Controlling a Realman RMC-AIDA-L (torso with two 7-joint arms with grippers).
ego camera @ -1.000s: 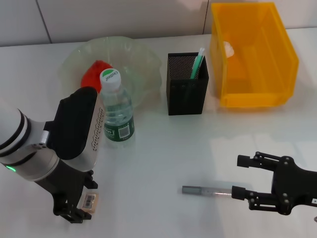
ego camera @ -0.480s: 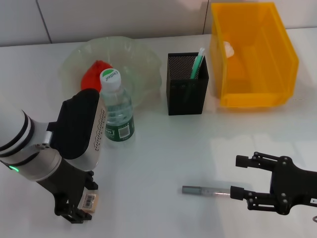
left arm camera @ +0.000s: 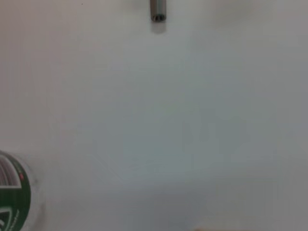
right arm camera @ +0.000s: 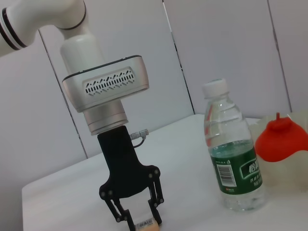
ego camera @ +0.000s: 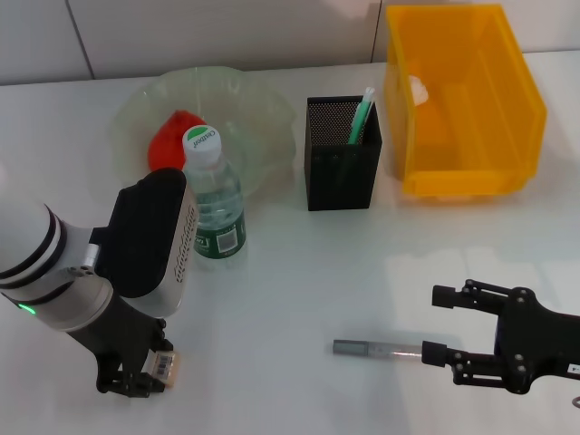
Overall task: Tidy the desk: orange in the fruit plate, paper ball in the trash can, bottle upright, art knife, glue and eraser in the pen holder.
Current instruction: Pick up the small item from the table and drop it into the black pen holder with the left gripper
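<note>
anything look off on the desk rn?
Only two strays. The art knife lies flat on the table, away from the pen holder; the eraser sits at the near edge between the left gripper fingers. The bottle is upright, nothing spilled.

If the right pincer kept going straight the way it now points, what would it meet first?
Most likely the left gripper: the right pincer points toward the robot's left, open, and the knife's near end lies beneath its lower finger. Depth is uncertain, but it should pass above the knife.
</note>
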